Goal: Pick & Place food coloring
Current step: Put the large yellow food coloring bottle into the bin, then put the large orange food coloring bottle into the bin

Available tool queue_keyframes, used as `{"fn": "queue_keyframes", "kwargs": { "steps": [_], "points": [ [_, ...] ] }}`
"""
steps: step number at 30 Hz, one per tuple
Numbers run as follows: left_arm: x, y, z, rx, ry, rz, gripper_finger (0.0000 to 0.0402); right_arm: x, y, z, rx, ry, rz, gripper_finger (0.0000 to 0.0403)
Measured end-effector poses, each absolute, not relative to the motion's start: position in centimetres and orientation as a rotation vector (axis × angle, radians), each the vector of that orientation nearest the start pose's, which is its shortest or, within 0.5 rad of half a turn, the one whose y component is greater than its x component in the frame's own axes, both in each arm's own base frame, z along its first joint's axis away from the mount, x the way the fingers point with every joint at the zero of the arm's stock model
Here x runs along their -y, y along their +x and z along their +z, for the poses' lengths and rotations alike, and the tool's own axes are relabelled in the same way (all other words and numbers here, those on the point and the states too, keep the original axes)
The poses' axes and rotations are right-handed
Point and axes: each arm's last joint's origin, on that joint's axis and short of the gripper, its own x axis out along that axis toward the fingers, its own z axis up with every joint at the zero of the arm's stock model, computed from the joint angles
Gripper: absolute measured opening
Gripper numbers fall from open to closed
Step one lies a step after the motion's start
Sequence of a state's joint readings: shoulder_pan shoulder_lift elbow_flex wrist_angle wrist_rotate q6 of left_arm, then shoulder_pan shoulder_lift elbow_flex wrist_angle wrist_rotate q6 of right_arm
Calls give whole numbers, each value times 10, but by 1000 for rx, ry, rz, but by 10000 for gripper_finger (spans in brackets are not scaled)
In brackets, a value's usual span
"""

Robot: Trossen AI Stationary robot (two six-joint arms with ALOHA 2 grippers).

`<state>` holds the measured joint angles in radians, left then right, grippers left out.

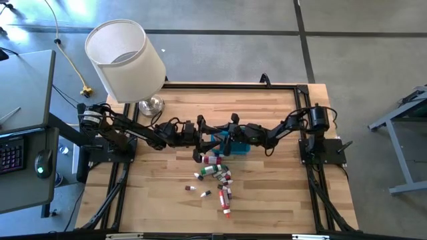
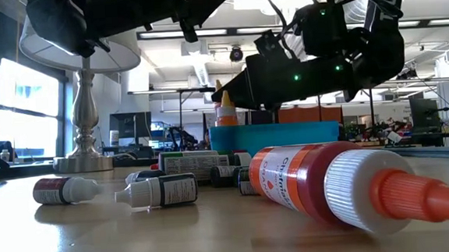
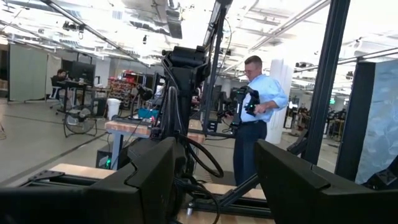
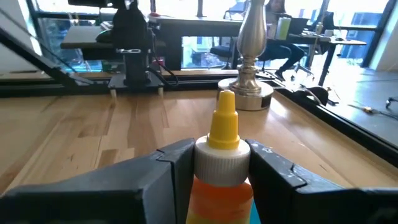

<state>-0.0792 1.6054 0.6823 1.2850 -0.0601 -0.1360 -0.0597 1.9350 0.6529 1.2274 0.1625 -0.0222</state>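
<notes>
The right tool (image 4: pixel 224 171) is pinching an orange bottle (image 4: pixel 222 155) upright, long axis vertical, directly over the teal bin (image 2: pixel 276 134); the left tool (image 3: pixel 211 180) is waiting spread beside it; other bottles (image 1: pixel 217 179) are lying on the bench (image 1: pixel 280 193).

- Grey concrete floor (image 1: pixel 220 47) surrounds the wooden table (image 1: pixel 167 200).
- White-shaded lamp (image 1: pixel 125 60) at the far left corner.
- Desk with keyboard (image 1: pixel 12 157) stands left.
</notes>
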Motion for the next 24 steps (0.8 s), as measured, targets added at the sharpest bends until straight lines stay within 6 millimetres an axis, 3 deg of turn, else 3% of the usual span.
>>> {"fn": "queue_keyframes", "kwargs": {
  "steps": [11,18,24],
  "points": [
    [23,314,242,361,-161,-42,214,24,337,127,-67,-71,-197,181],
    [23,314,242,360,-170,-43,214,24,336,125,-87,-100,-195,178],
    [23,314,242,360,-174,-43,214,23,333,156,-3,-133,-181,170]
  ]
}}
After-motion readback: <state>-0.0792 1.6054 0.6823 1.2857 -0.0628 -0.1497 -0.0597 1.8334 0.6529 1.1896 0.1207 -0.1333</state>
